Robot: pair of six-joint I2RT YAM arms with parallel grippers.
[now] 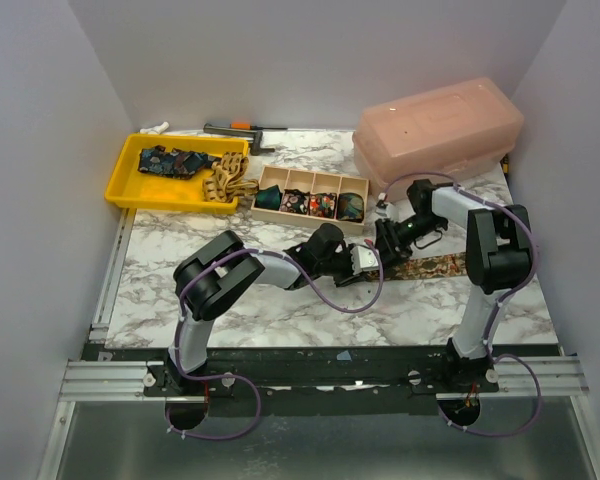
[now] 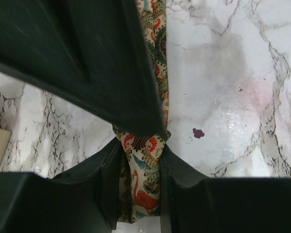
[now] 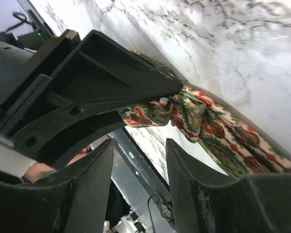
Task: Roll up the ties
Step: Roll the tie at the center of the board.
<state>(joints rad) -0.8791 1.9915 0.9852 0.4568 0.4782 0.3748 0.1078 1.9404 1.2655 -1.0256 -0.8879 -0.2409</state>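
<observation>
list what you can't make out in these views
- top view: paisley tie's left end, covered by left gripper and right gripper
- left wrist view: the tie's upper stretch, behind the right gripper
- right wrist view: the tie's far end, cut by the frame edge
- top view: pink box contents, lid cloudy

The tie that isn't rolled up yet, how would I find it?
Look at the marble table, in front of the pink box. The tie lies there, a long patterned strip beside the right arm. Its neighbours in the wooden tray are rolled coils.
</observation>
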